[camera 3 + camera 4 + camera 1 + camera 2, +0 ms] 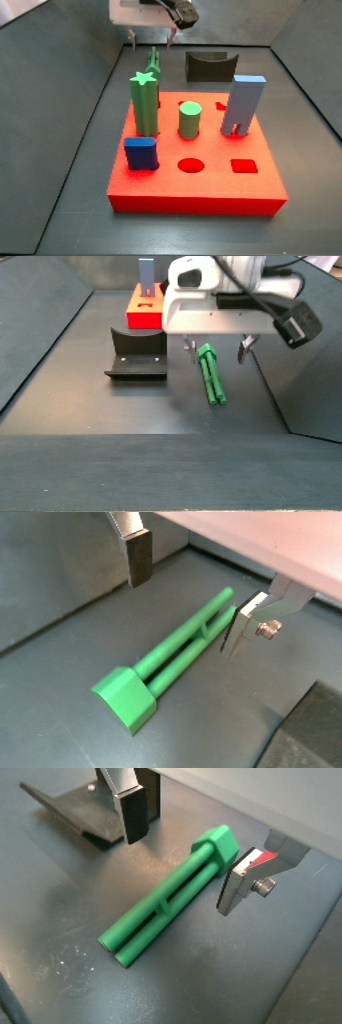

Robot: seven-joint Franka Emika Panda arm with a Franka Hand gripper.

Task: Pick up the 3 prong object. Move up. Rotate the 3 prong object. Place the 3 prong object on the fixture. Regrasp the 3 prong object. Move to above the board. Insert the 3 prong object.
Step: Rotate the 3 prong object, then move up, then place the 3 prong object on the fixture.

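Observation:
The 3 prong object (181, 647) (167, 898) (211, 374) is a long slim green ribbed bar with a blocky end, lying flat on the dark floor. My gripper (185, 617) (182, 874) (215, 348) hangs open just over it, one finger on each side of the bar, and neither finger touches it. In a side view the whole length of the bar (155, 59) shows below the gripper (154, 42). The fixture (136, 356) (207, 66) (80, 813) stands beside the bar. The red board (201, 185) (144, 314) lies beyond the fixture.
On the board stand a green star-topped post (143, 100), a short green cylinder (190, 120), a tall grey-blue block (243, 105) and a blue block (140, 153). A round hole (191, 165) and a square hole (243, 165) are open. Grey walls ring the floor.

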